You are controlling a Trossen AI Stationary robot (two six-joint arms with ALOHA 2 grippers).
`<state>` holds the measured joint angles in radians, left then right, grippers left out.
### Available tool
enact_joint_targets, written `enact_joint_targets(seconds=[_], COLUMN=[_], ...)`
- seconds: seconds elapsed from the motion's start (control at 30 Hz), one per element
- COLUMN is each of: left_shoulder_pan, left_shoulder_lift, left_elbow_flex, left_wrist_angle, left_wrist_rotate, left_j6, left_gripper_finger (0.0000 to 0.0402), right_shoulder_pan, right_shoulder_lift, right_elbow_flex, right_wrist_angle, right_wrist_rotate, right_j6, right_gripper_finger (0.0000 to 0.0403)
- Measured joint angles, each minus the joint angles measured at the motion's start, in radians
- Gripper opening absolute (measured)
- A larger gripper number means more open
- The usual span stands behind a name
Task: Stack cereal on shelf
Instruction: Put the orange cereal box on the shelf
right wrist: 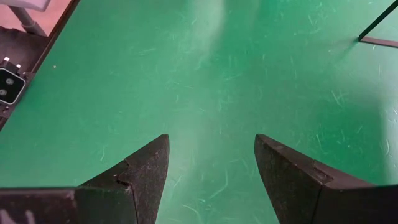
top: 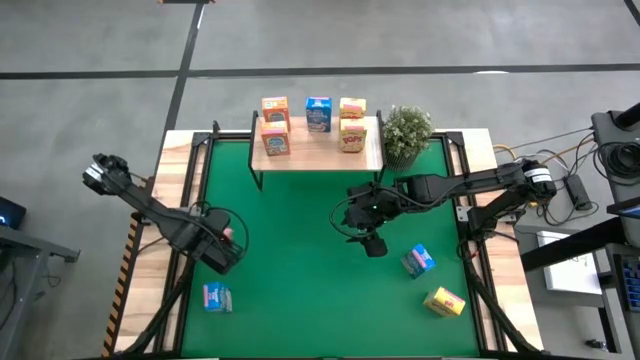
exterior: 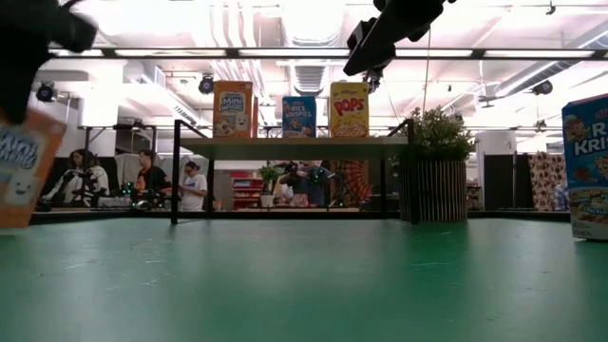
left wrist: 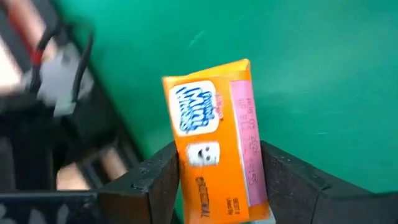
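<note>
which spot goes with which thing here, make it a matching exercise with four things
Things:
1. orange box
2. loose yellow box
3. plant
4. right gripper

Places or states:
A. beside the right end of the shelf
B. between the fingers of the left gripper
C. lying on the green mat, on its right side
D. above the middle of the mat, fingers open and empty

Pairs: 1-B, 2-C, 3-A, 4-D
</note>
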<state>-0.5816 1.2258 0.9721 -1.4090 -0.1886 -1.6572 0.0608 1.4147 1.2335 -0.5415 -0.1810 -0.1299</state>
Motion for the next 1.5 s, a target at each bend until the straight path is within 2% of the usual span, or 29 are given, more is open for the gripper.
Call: enact_joint_targets(seconds=[0.13, 0.3, 0.4, 0.47, 0.53, 0.6, 0.7, 0.8, 0.97, 1.1, 1.33, 1.5], left_shoulder_pan=[0.009, 0.049, 0.097, 0.126, 0.145, 0.16, 0.161, 0.149, 0.132, 0.126, 0.125, 0.125], left_shoulder_lift=[0.01, 0.026, 0.035, 0.038, 0.038, 0.038, 0.038, 0.041, 0.041, 0.041, 0.04, 0.04], left_elbow_flex=[0.111, 0.271, 0.358, 0.4, 0.419, 0.421, 0.376, 0.295, 0.164, 0.091, 0.039, 0.02], left_wrist_angle=[-0.002, -0.005, -0.014, -0.014, -0.027, -0.064, -0.112, -0.112, 0.008, 0.094, 0.109, 0.129], left_wrist_rotate=[-0.135, -0.252, -0.33, -0.33, -0.324, -0.314, -0.207, -0.075, 0.034, 0.063, 0.056, 0.053], left_j6=[0.163, 0.458, 0.542, 0.56, 0.483, 0.33, 0.156, 0.056, 0.049, 0.064, 0.065, 0.067], left_gripper_finger=[0.0187, 0.0187, 0.0187, 0.0187, 0.0187, 0.0187, 0.0193, 0.0211, 0.025, 0.027, 0.0276, 0.0266], right_shoulder_pan=[0.0, 0.0, 0.0, 0.0, 0.0, 0.0, 0.0, 0.0, 0.0, 0.0, 0.0, 0.0], right_shoulder_lift=[0.0, 0.0, 0.0, 0.0, 0.0, 0.0, 0.0, 0.0, 0.0, 0.0, 0.0, 0.0], right_elbow_flex=[0.0, 0.0, 0.0, 0.0, -0.001, -0.004, -0.01, -0.013, -0.016, -0.017, -0.017, -0.017], right_wrist_angle=[0.0, -0.002, -0.006, -0.008, -0.008, -0.008, -0.01, -0.009, -0.007, -0.007, -0.002, -0.003], right_wrist_rotate=[0.0, 0.0, 0.0, 0.0, 0.0, -0.001, -0.001, -0.001, -0.001, -0.001, -0.001, -0.001], right_j6=[0.0, 0.0, 0.005, 0.015, 0.019, 0.02, 0.024, 0.024, 0.026, 0.026, 0.031, 0.034], right_gripper_finger=[0.0226, 0.0226, 0.0226, 0.0226, 0.0226, 0.0226, 0.0226, 0.0226, 0.0226, 0.0226, 0.0226, 0.0226])
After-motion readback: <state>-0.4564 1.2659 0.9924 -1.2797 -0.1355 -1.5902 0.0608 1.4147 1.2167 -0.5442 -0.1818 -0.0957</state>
